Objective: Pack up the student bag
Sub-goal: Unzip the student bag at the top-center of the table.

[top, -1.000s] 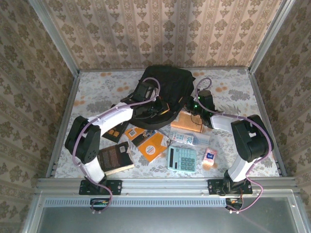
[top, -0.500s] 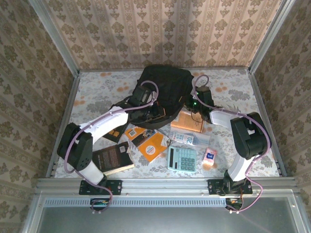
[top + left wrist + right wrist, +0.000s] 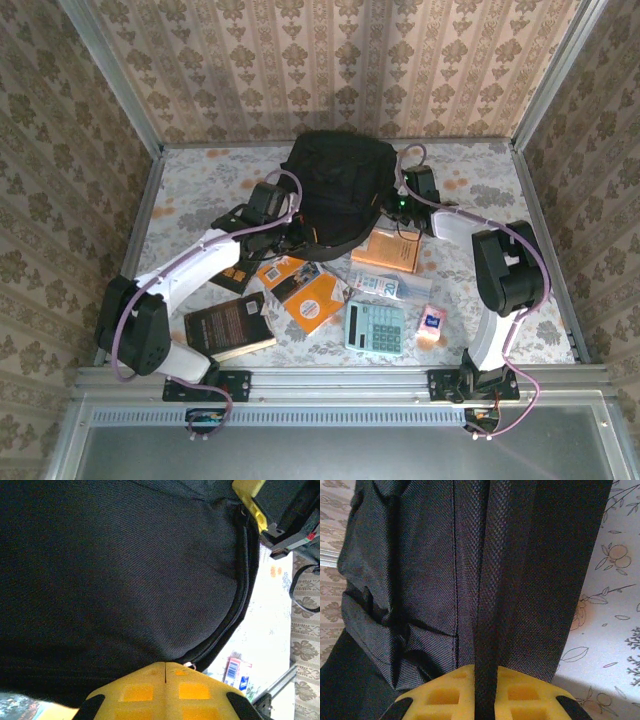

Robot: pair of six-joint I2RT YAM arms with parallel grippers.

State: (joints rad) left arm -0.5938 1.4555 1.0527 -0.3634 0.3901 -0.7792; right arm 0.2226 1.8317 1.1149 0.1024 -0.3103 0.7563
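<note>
On the student bag's [image 3: 335, 180] right, the right gripper [image 3: 485, 677] clamps a strap [image 3: 492, 580] running straight ahead; opposite, the left gripper [image 3: 165, 669] sits clenched shut at its zipper [image 3: 245, 580].

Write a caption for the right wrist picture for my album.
Right hand pinching a black strap of the student bag, flowery table beside.

The floral desk [image 3: 200, 180] bears the student bag [image 3: 338, 172] at upper centre; below lie a black book [image 3: 232, 325], orange booklet [image 3: 316, 300], calculator [image 3: 376, 328].
</note>
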